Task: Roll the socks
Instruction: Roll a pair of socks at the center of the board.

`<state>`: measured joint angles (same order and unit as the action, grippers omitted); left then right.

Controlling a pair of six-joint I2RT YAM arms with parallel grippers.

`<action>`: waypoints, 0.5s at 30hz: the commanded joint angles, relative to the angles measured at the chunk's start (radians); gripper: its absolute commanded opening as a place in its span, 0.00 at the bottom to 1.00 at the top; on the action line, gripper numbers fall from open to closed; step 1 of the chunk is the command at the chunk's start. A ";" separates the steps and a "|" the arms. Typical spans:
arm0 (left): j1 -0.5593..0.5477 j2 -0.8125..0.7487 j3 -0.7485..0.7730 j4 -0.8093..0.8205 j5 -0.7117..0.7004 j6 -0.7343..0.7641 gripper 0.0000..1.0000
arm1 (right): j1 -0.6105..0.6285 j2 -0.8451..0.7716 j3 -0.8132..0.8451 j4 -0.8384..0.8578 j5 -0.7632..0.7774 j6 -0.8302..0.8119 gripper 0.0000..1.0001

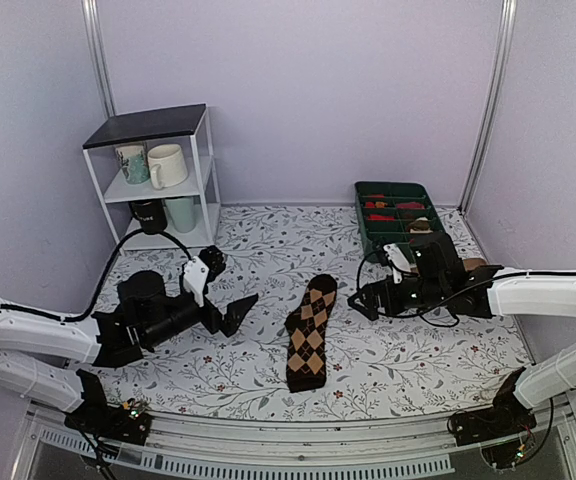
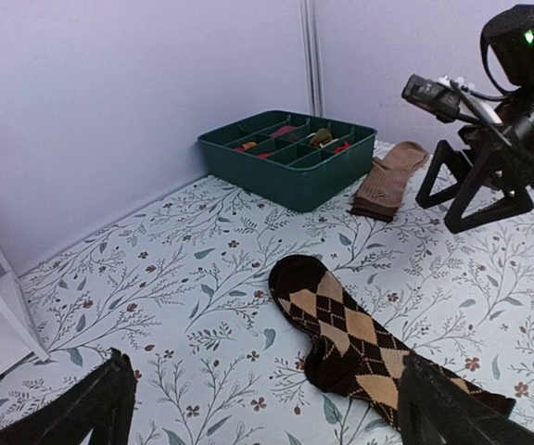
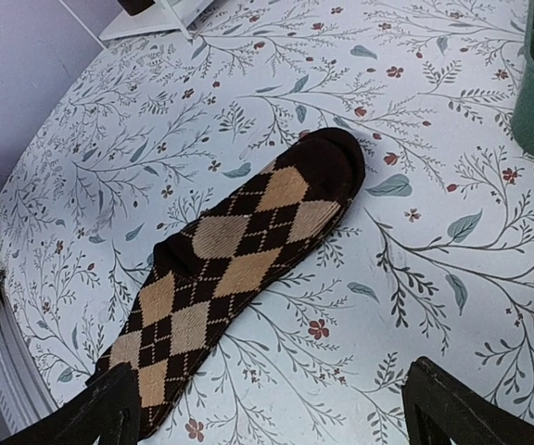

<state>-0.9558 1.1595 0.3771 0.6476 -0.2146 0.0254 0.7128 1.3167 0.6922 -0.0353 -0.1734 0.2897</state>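
socks [image 1: 308,345] lie flat in middle of bench [image 1: 438,365], between our two arms - rounded toe away from bases, other end near front edge. left pincer [image 1: 243,315] released, empty, just beside socks. right pincer [image 1: 360,300] also spread wide, empty, near toe end. we judge knit soft, light, floppy - it will sag and not keep shape. we would pinch at toe edge, through all layers, and roll toward other end.

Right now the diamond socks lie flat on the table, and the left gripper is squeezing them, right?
No. The socks do lie flat on the table, but the left gripper is open, not touching them; the top external view shows it.
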 commanded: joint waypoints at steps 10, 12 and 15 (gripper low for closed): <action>-0.026 -0.041 -0.028 -0.046 0.147 -0.018 0.99 | 0.123 -0.118 -0.184 0.142 0.027 -0.154 0.99; -0.062 -0.016 -0.030 -0.056 0.158 -0.011 0.99 | 0.228 -0.091 -0.219 0.200 0.069 -0.205 0.97; -0.100 0.014 -0.053 -0.020 0.179 -0.022 0.99 | 0.329 -0.022 -0.260 0.326 0.054 -0.250 0.95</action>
<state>-1.0080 1.1389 0.3588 0.6128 -0.0898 0.0082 0.9390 1.2301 0.4850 0.1226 -0.1295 0.1390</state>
